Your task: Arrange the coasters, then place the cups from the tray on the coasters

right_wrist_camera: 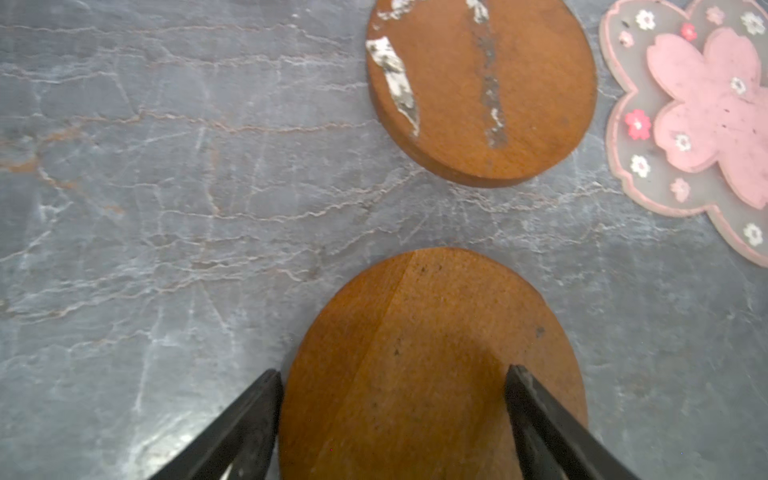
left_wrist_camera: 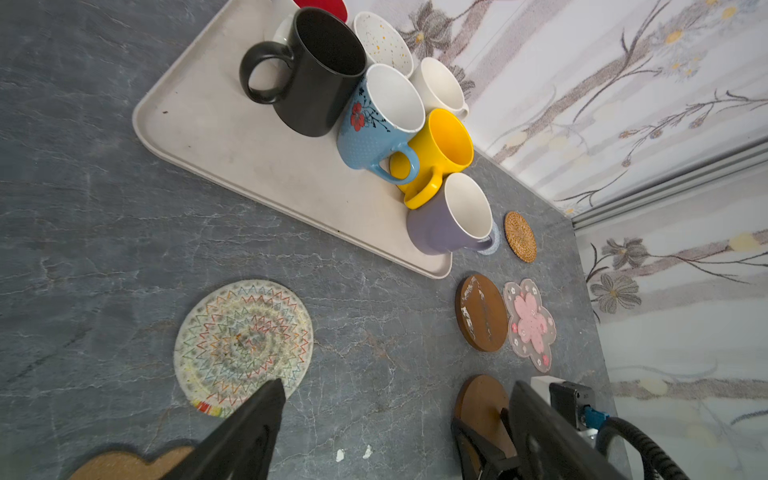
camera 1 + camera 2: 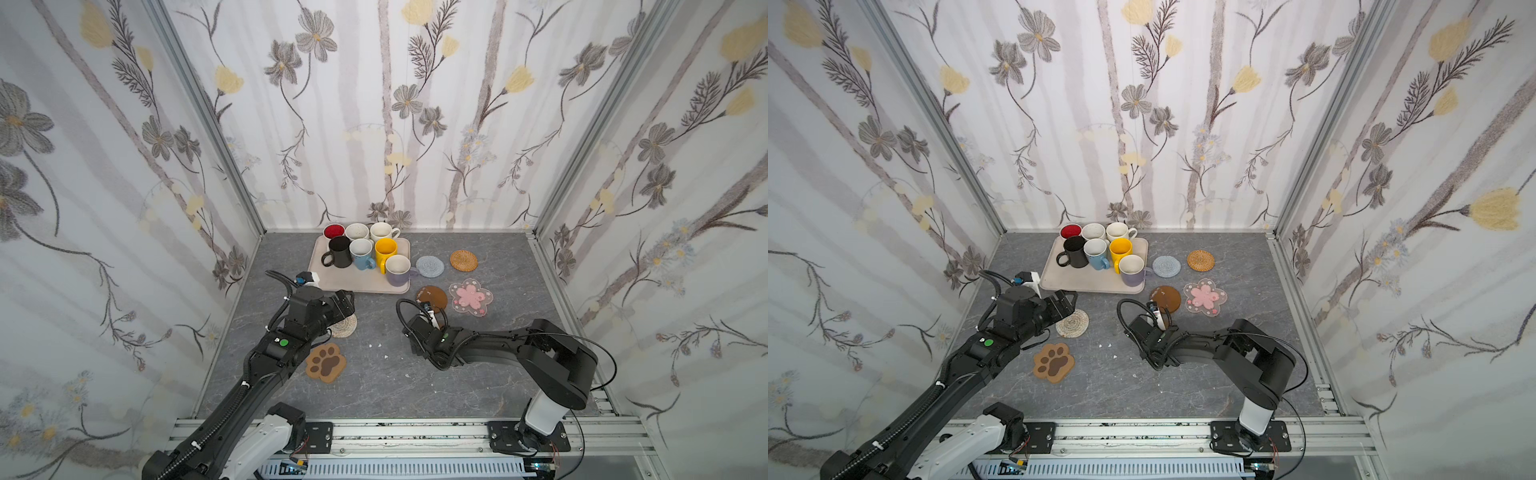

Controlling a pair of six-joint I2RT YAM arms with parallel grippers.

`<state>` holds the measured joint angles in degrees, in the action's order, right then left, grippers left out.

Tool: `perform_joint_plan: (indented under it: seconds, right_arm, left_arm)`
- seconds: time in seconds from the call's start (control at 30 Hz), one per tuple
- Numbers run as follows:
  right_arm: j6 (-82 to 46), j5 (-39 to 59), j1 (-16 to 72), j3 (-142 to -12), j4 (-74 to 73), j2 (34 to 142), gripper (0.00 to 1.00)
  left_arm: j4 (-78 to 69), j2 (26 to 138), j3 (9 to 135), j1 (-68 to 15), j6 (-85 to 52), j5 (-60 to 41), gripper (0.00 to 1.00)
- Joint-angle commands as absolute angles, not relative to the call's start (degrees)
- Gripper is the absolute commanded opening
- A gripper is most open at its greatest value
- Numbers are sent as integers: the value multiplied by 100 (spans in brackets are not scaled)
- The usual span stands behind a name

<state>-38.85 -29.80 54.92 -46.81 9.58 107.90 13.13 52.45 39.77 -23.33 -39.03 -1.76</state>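
Note:
Several cups, among them black (image 3: 340,251), yellow (image 3: 385,250) and lavender (image 3: 398,270), stand on the beige tray (image 3: 357,280). Right of the tray lie the pale blue (image 3: 429,266), rattan (image 3: 464,260), marked brown (image 3: 432,298) and pink-flower (image 3: 471,297) coasters. My left gripper (image 3: 347,306) hangs open over the edge of the whitish spiral coaster (image 2: 243,345); the paw-print coaster (image 3: 326,362) lies nearer. My right gripper (image 1: 394,372) is open above a plain amber coaster (image 1: 432,332) lying flat on the table, one fingertip at its rim, the other over its face.
Small white crumbs (image 3: 379,345) lie on the grey stone tabletop between the two arms. Flowered walls close the back and both sides. A metal rail (image 3: 415,432) with the arm bases runs along the front edge.

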Motion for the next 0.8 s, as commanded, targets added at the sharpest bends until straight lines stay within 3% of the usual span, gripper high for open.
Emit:
perform_joint_plan:
  seconds: [0.0, 0.33, 0.77]
  right_arm:
    - [-4501, -2100, 5383, -4395, 1810, 10812, 84]
    - [-4567, -2143, 4754, -3492, 1340, 10495, 84]
    - [-4693, -1991, 3999, -3555, 1022, 10987, 85]
  left_arm:
    - [1065, 5388, 4083, -2454, -3841, -287, 87]
    - [841, 5694, 4035, -3001, -4055, 104, 85]
    - [708, 5972, 4025, -3237, -4180, 426, 86]
